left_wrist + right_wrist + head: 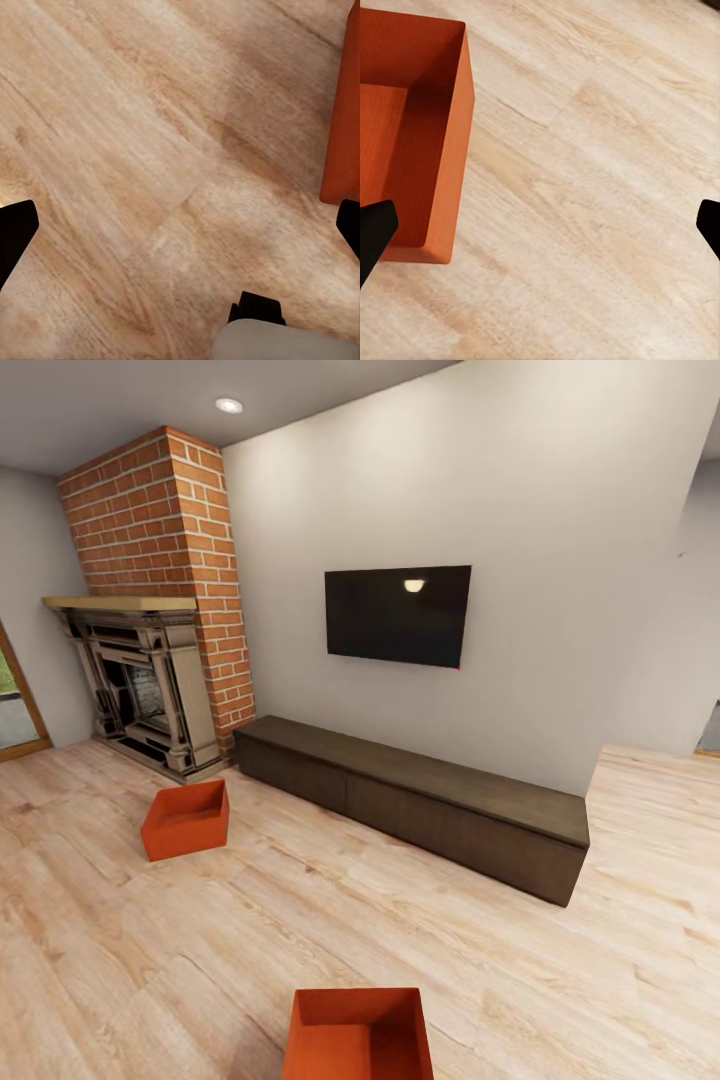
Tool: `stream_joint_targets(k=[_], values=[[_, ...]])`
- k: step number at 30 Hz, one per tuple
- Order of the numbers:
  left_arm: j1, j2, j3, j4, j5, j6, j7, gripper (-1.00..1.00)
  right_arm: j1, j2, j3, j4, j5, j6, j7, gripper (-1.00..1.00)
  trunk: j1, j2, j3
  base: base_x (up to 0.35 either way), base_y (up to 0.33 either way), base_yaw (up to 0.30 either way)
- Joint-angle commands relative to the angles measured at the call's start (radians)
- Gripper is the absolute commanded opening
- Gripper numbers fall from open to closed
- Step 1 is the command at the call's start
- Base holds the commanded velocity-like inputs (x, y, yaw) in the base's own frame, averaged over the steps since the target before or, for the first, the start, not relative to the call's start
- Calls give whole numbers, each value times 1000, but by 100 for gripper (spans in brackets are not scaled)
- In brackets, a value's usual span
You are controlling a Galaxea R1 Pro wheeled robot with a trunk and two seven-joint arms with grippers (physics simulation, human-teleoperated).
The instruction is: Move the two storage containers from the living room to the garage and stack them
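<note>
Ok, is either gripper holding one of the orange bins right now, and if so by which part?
Nothing is held. The left gripper and right gripper are both open over bare wood floor; the near bin sits beside them, untouched.

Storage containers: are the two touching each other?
Apart. The head view shows one storage container near the fireplace and the other container at the bottom edge, with bare wood floor between them.

Two storage containers, one nearby (pixel 360 1035) and one farther (pixel 186 819), are plain orange-red. The plank floor (pixel 150 950) is pale, grained wood. The fireplace (pixel 150 540) is red brick with pale mortar; the low cabinet (pixel 420 805) dark brown; the TV (pixel 398 615) black; the wall (pixel 560 560) off-white.
</note>
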Motion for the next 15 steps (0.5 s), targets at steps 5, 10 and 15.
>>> stream_joint_targets(k=[5,10,15], values=[[0,0,0,-2,3,-1,1,100,0,0,0,-1,6,-1,0,100,0,0,-1,0,0,0],[0,0,-1,-2,3,-1,1,100,0,0,0,-1,5,-1,0,100,0,0,-1,0,0,0],[0,-1,-1,-2,4,-1,1,100,0,10,0,-1,5,-2,0,100,0,0,-1,0,0,0]])
